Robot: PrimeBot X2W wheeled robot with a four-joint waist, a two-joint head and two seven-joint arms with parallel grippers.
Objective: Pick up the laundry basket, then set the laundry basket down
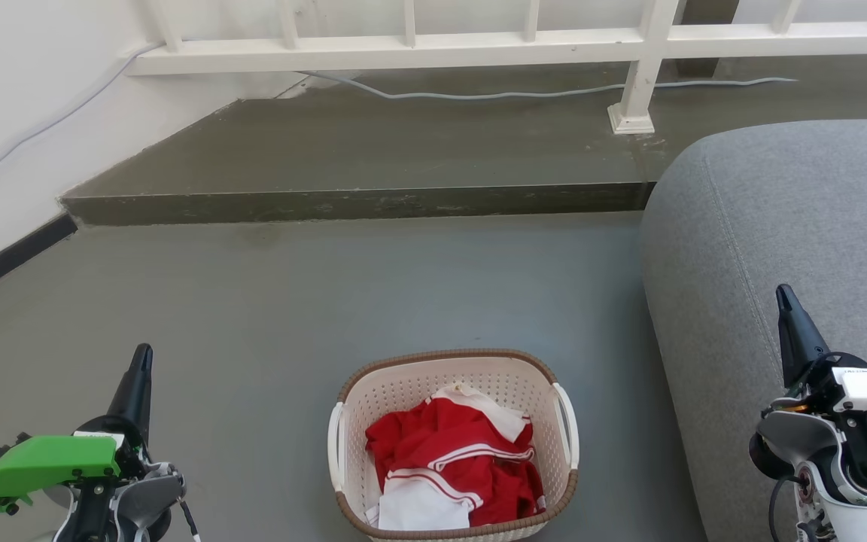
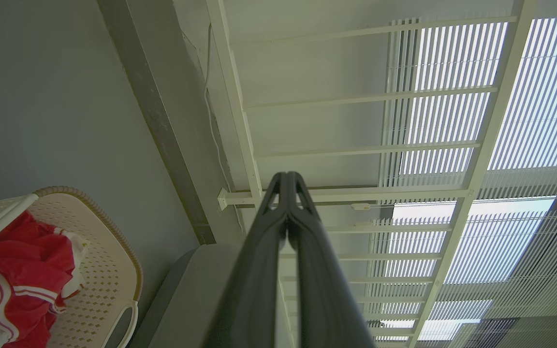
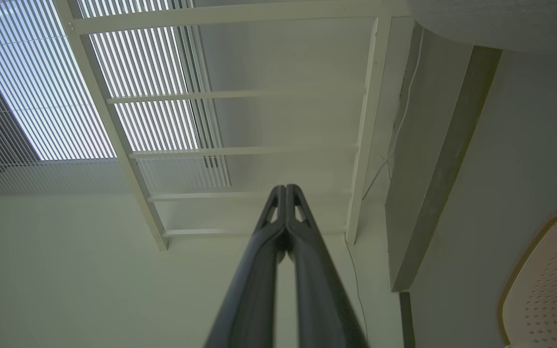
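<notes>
Two closed hands (image 1: 141, 354) (image 1: 782, 293), laundry basket (image 1: 403, 395) between

Cream laundry basket (image 1: 452, 444) sits upright on floor, holding clothes.

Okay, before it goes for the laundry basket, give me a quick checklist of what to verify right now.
1. Laundry basket upright on the floor: ok.
2. Red clothes inside the rim: ok.
3. Side handles uncovered: ok.
4. Left gripper jaws open: not ok, shut.
5. Right gripper jaws open: not ok, shut.
6. Enough room beside the sofa for the right arm: cannot tell.
</notes>
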